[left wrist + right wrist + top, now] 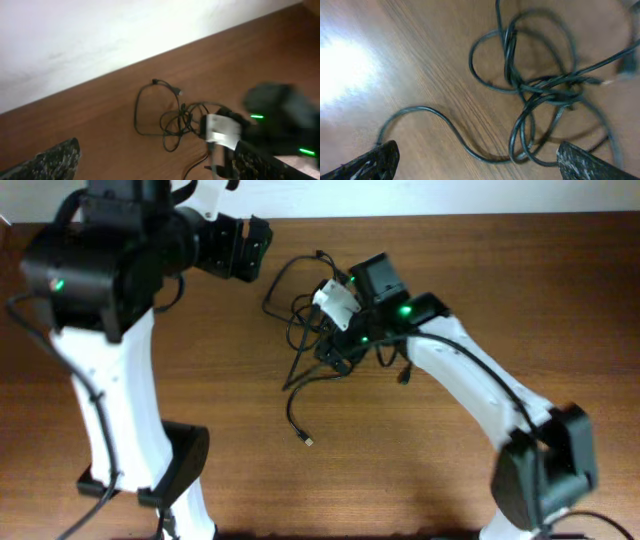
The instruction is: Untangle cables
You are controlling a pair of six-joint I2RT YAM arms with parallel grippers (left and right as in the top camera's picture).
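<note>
Open wood low and to the right, crowding at centre top

In the overhead view the cables (300, 345) sprawl at upper centre, one end trailing toward lower centre. The right arm (470, 380) slants over them from the lower right, and the left arm (110, 350) fills the left side. Bare table (400, 480) lies at lower centre and upper right. A narrow gap separates the left gripper (245, 248) from the tangle.

Black cables (547, 91) lie on a brown, wood-grained table (420, 60). Beside the cables, the right arm (470, 375) is white with black joints and green lights (405, 310). The right end effector (476, 162) has black, grey-speckled fingers (372, 164).
</note>
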